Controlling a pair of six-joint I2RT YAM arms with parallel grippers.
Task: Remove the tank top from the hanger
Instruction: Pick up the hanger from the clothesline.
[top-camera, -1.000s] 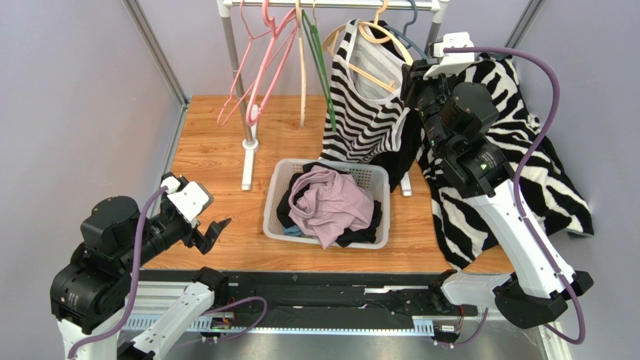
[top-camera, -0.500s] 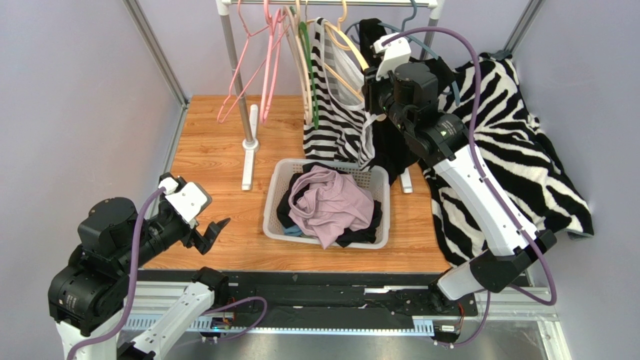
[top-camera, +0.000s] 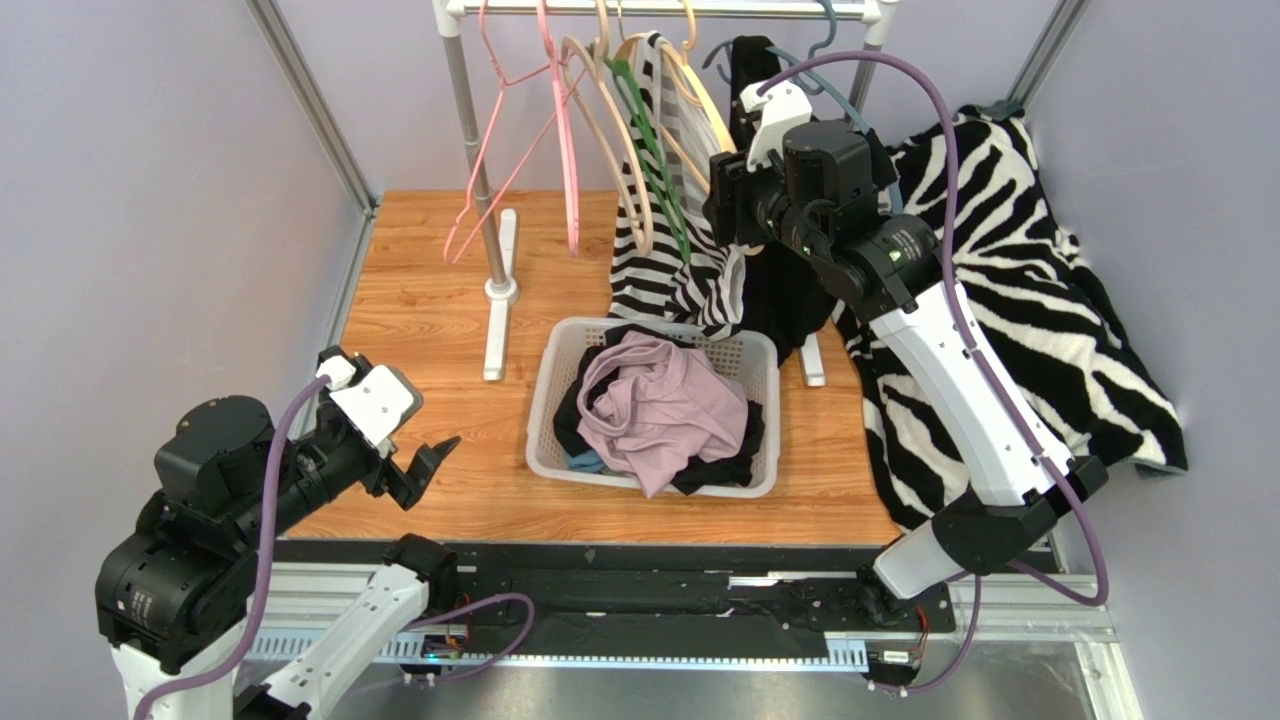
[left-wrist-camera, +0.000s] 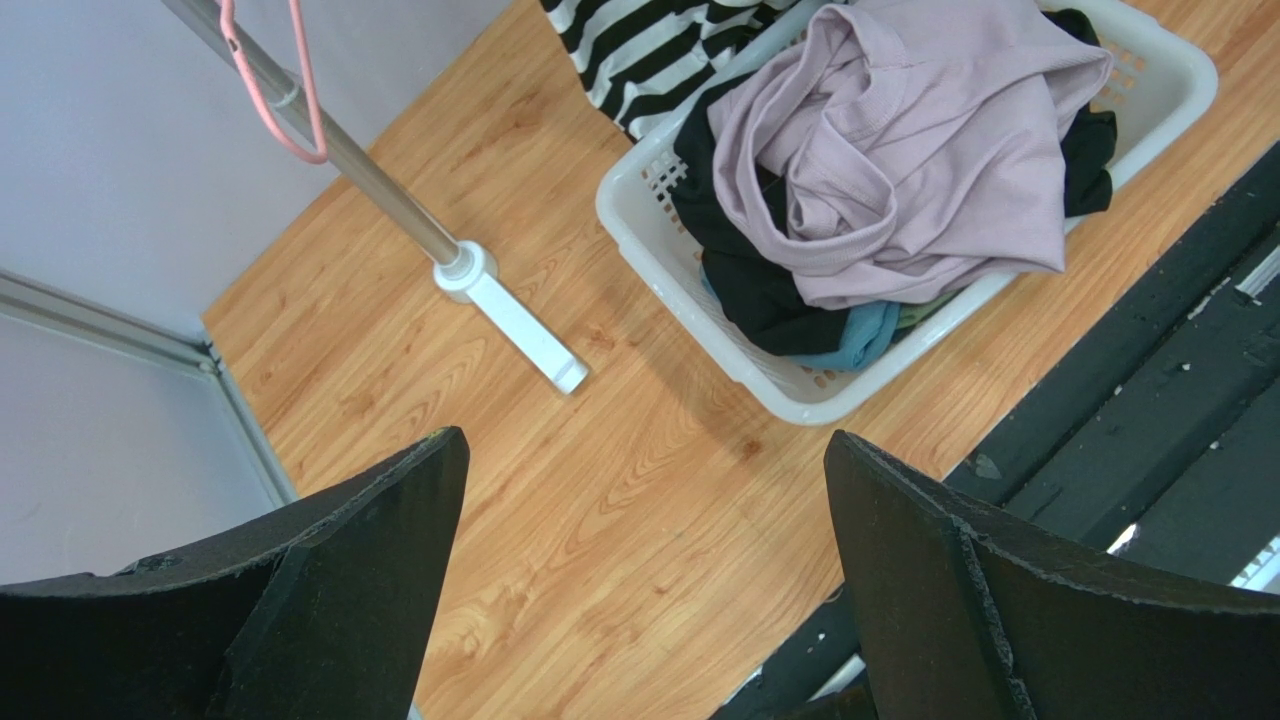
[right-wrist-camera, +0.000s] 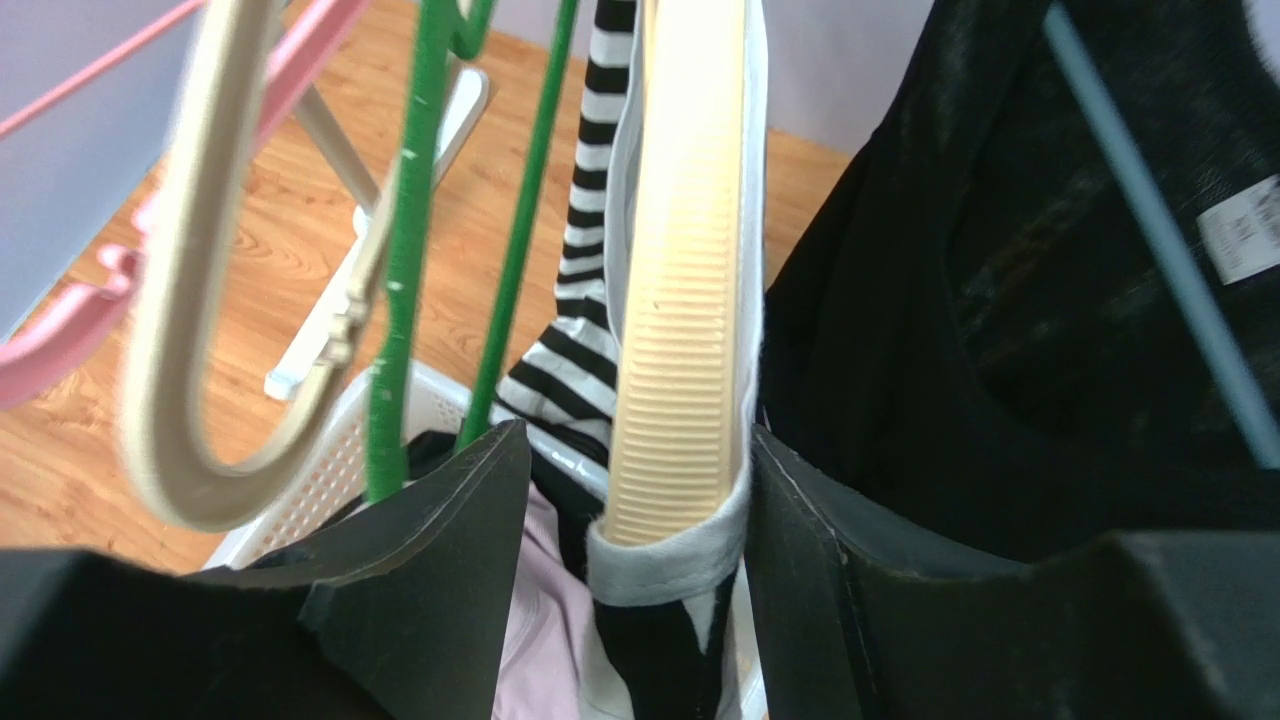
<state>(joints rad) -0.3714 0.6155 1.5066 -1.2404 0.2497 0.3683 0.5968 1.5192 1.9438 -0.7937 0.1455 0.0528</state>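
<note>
Striped tank top (top-camera: 657, 278) has swung left, right claw (right-wrist-camera: 634, 450) narrowly parted astride its hanger (right-wrist-camera: 684, 270).

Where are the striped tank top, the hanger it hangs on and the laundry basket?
striped tank top (top-camera: 649, 278): overhead view, on its hanging striped body.
cream hanger (right-wrist-camera: 676, 300): right wrist view, on its ribbed arm.
laundry basket (top-camera: 546, 405): overhead view, on its left wall.
</note>
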